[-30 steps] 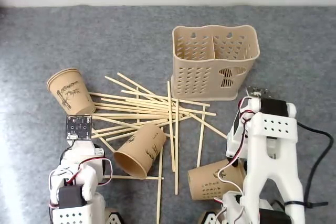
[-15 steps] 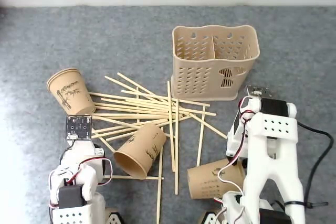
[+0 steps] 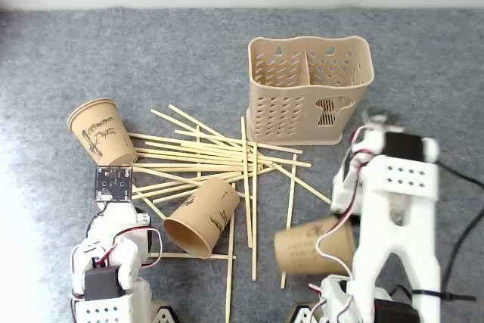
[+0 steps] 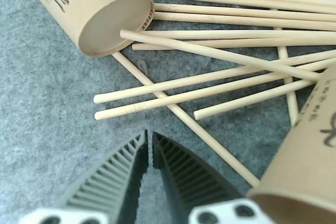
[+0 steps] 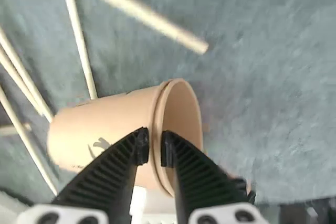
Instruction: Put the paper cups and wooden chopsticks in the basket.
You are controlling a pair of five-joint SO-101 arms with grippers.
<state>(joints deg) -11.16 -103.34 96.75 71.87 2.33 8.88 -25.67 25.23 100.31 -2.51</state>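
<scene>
My right gripper (image 5: 154, 134) is shut on the rim of a paper cup (image 5: 105, 124), one finger inside the mouth and one outside. From above, that cup (image 3: 311, 247) lies sideways just off the mat beside the right arm (image 3: 393, 209). A second cup (image 3: 203, 217) lies on its side among the wooden chopsticks (image 3: 219, 156). A third cup (image 3: 102, 131) lies at the left. The beige slotted basket (image 3: 308, 88) stands upright behind them. My left gripper (image 4: 148, 135) is shut on nothing, over the mat between the two loose cups (image 4: 100, 3) (image 4: 304, 171).
A grey mat (image 3: 151, 58) covers the table and is bare at the back left. The basket has two compartments. Loose chopsticks (image 5: 79, 40) lie under the held cup. The left arm (image 3: 110, 262) sits at the front left edge.
The right arm has risen and shifted slightly, lifting its cup off the mat and uncovering more of a chopstick beneath. The left arm has not moved.
</scene>
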